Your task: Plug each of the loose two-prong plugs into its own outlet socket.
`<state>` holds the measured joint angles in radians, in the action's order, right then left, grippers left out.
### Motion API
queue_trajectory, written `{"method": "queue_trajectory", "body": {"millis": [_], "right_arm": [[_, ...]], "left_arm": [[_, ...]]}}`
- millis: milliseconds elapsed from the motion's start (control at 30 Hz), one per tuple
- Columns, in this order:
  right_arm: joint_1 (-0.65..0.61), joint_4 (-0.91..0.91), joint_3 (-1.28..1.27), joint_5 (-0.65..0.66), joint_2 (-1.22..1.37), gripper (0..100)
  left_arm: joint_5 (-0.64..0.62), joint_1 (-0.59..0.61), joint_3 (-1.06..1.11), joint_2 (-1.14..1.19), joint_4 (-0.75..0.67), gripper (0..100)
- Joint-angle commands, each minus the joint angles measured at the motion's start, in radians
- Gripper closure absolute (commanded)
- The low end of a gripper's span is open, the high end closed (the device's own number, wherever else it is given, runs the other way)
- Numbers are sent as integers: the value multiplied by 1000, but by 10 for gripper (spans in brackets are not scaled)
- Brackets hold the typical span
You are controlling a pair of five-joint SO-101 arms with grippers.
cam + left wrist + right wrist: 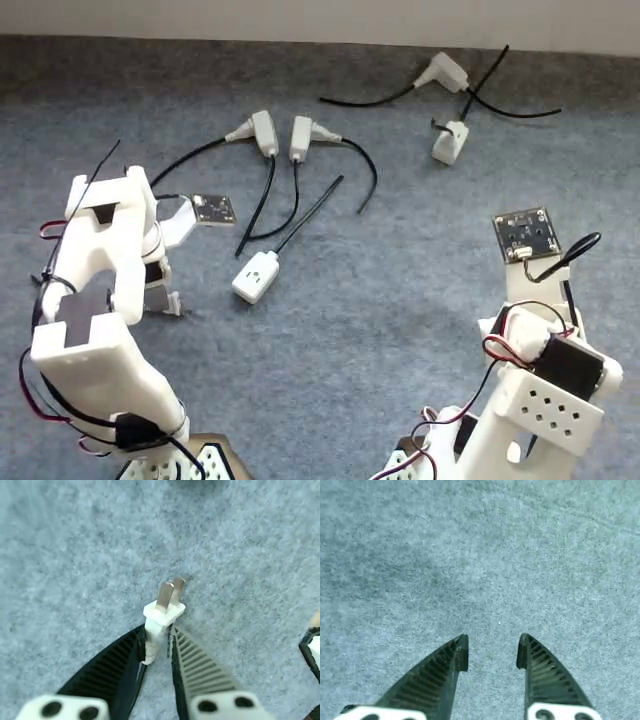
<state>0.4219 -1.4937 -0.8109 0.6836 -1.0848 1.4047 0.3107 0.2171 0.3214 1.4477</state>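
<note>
Left gripper [157, 641] clamped on a plug [163, 611], prongs pointing out over the carpet [75, 555] | right gripper [492, 652] spread, holding nothing | socket [256, 277] lies loose mid-table, unplugged | I judge some plugs mated already, the rest still to do

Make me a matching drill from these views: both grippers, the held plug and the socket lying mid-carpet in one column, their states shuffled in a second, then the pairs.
Things
1. left gripper
2. right gripper
3. two-prong plug
4. outlet socket

States
A. lies loose on the carpet, cord attached
B. open, holding nothing
C. shut
D. clamped by its white body, prongs bare and pointing away from the wrist

Pairs: 1-C, 2-B, 3-D, 4-A
</note>
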Motion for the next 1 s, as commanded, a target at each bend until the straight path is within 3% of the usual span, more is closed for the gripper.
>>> {"method": "queue_trajectory", "body": {"millis": [0,200,467,967], "right_arm": [[12,18,4,14,-7,830],[12,18,4,14,-7,830],[15,18,4,14,-7,830],[127,18,13,15,-7,830]], "left_arm": [[697,-18,-51,-15,-12,979],[694,-16,-81,-15,-9,979],[700,-28,-76,-10,135,979],[700,-31,-16,-5,206,976]]}}
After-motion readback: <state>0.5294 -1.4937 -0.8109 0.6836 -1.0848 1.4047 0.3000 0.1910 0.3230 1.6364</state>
